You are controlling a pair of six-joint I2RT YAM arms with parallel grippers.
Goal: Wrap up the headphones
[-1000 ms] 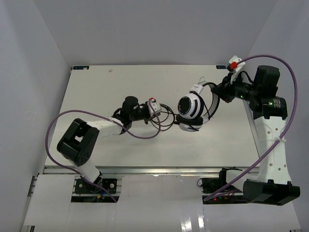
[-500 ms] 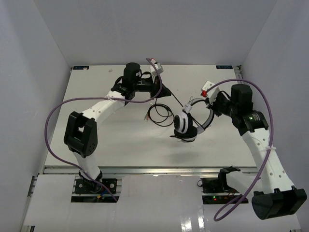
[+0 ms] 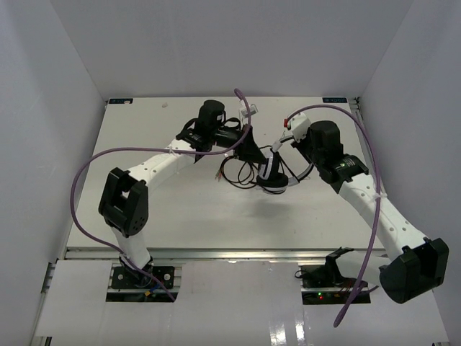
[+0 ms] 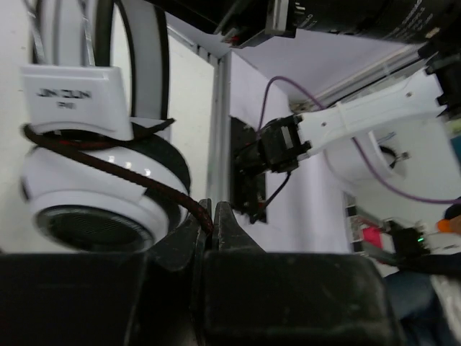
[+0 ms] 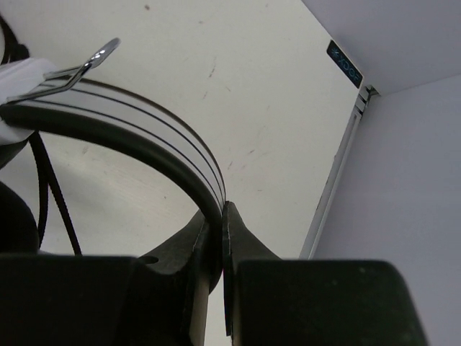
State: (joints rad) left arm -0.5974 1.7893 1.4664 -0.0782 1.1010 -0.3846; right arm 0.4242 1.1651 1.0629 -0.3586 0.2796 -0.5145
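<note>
Left wrist shows the left tool (image 4: 214, 216) closed on the headphones' (image 4: 101, 194) cable (image 4: 108, 167); right tool (image 5: 220, 223) clamps the headband (image 5: 144, 126).

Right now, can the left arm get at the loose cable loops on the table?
Probably not: the left gripper is shut on the cable beside the earcup. The loops lie close by, but it would have to let go first.

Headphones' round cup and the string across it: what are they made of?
The earcup looks like hard, shiny white plastic: small bright glints sit on its smooth curve. The cable looks wrapped in woven fabric, dark with reddish flecks, matte and ribbed; its inside is hidden.
</note>
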